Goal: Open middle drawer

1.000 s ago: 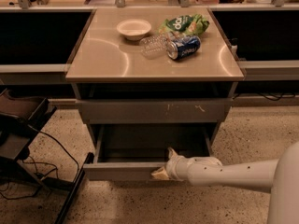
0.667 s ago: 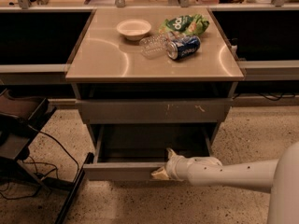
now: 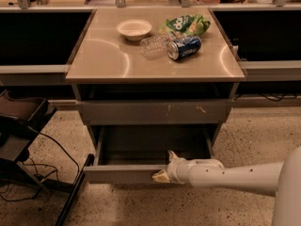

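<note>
The middle drawer (image 3: 120, 174) is pulled out of the grey cabinet, its plain front standing well forward of the frame and its grey box open to view. My gripper (image 3: 163, 167) is at the top edge of that front, right of its middle. One finger (image 3: 172, 155) reaches over the rim into the box and the other (image 3: 158, 176) lies against the outside of the front, so it is shut on the drawer front. My white arm (image 3: 235, 177) reaches in from the right.
Above it is a closed front with pale scratch marks (image 3: 155, 112). On the cabinet top (image 3: 103, 60) are a white bowl (image 3: 134, 28), a green chip bag (image 3: 186, 23), a blue can (image 3: 184, 47) and a clear bottle (image 3: 153, 45). A black cart (image 3: 19, 121) with cables stands left.
</note>
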You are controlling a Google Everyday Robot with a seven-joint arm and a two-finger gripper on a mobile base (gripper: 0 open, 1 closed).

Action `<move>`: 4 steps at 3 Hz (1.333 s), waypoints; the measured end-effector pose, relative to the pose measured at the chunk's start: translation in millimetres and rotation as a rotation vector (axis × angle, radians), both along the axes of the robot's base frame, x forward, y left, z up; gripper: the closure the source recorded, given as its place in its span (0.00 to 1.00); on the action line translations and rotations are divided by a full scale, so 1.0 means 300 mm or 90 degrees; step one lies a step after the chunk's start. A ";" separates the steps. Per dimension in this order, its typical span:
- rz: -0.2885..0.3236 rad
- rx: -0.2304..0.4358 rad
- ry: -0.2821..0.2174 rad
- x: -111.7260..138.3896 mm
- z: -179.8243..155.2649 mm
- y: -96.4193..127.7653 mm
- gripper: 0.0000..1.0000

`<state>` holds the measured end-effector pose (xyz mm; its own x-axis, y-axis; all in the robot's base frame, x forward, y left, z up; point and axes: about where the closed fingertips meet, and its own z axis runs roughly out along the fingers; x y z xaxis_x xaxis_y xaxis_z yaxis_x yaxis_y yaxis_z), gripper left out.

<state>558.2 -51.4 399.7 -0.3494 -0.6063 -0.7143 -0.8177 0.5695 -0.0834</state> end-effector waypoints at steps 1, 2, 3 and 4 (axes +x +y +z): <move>-0.011 0.000 0.018 -0.070 -0.036 -0.039 1.00; -0.011 0.000 0.018 -0.069 -0.012 -0.037 1.00; -0.009 0.000 0.018 -0.072 -0.008 -0.031 1.00; -0.004 -0.001 0.015 -0.072 -0.007 -0.023 1.00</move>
<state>536.5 -58.3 397.5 -0.3696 -0.6049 -0.7054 -0.8162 0.5741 -0.0647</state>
